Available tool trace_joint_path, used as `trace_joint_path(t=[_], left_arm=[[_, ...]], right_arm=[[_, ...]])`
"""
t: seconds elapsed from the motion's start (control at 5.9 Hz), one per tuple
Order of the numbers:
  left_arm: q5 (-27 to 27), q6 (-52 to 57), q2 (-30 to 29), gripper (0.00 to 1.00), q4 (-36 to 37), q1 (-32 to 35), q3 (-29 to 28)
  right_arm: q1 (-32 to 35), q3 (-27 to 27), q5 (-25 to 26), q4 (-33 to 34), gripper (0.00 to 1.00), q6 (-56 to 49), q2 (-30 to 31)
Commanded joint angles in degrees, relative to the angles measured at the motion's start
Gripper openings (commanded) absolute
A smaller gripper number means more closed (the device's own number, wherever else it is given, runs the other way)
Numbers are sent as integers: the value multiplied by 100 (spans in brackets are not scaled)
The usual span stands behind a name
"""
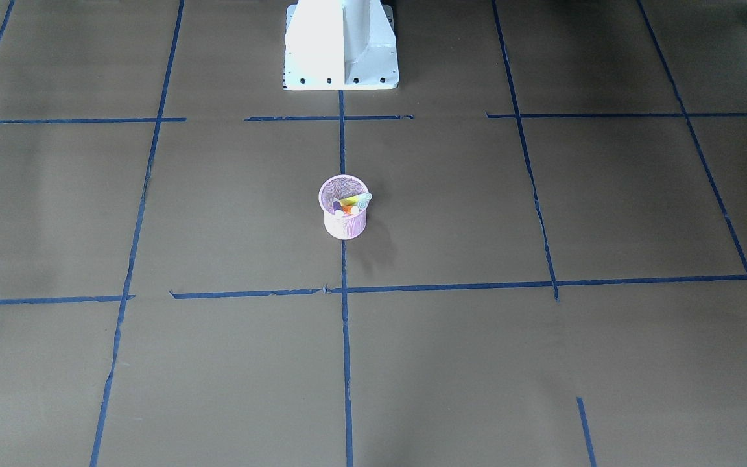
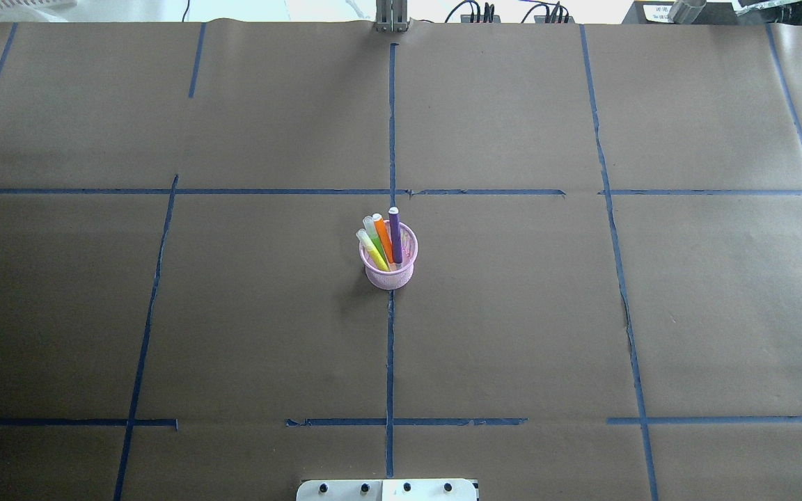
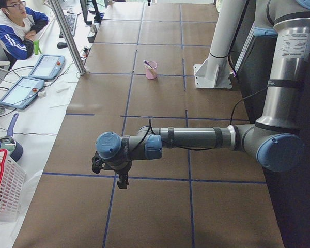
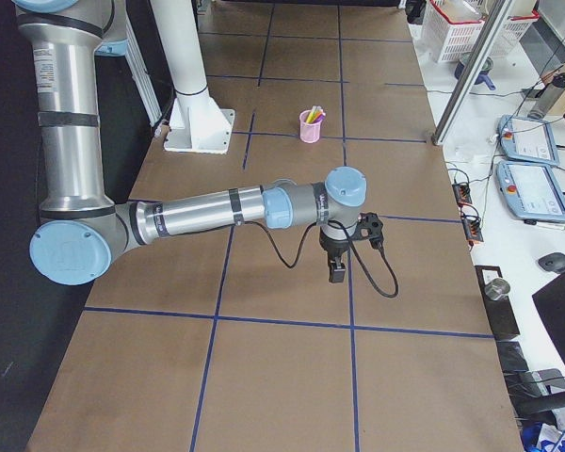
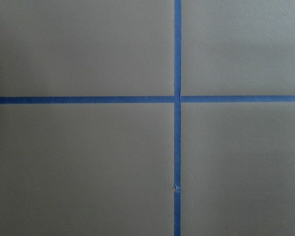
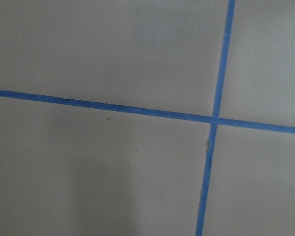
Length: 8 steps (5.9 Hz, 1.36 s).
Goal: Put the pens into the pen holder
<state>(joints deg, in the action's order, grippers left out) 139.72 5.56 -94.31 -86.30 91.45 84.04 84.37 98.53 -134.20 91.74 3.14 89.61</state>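
Note:
The pink wire-mesh pen holder (image 2: 388, 268) stands upright at the table's middle; it also shows in the front view (image 1: 343, 217), the left view (image 3: 151, 70) and the right view (image 4: 311, 125). In it stand the purple pen (image 2: 395, 235), the orange pen (image 2: 383, 236), the green pen (image 2: 375, 238) and the yellow pen (image 2: 372, 250). My left gripper (image 3: 122, 181) shows only in the left view, far from the cup near the table's left end. My right gripper (image 4: 338, 271) shows only in the right view, near the right end. I cannot tell whether either is open.
Brown paper with blue tape lines (image 2: 390, 348) covers the table. The robot's white base (image 1: 341, 45) stands at the table's near edge. A seated operator (image 3: 18, 28), tablets (image 3: 46, 66) and a white basket (image 3: 2, 191) are beside the table's far edge. The wrist views show only paper and tape.

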Motion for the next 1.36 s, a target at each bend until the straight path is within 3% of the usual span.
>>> trace_joint_path(t=[0.0, 0.51, 1.19], left_arm=[[-14, -2, 9, 100, -9, -4, -1], [-15, 15, 26, 100, -27, -4, -46], [-14, 15, 53, 100, -45, -4, -45]], right_arm=[[674, -700, -535, 1, 100, -689, 109], [730, -1071, -441, -129, 100, -692, 381], [834, -968, -441, -447, 100, -386, 400]])
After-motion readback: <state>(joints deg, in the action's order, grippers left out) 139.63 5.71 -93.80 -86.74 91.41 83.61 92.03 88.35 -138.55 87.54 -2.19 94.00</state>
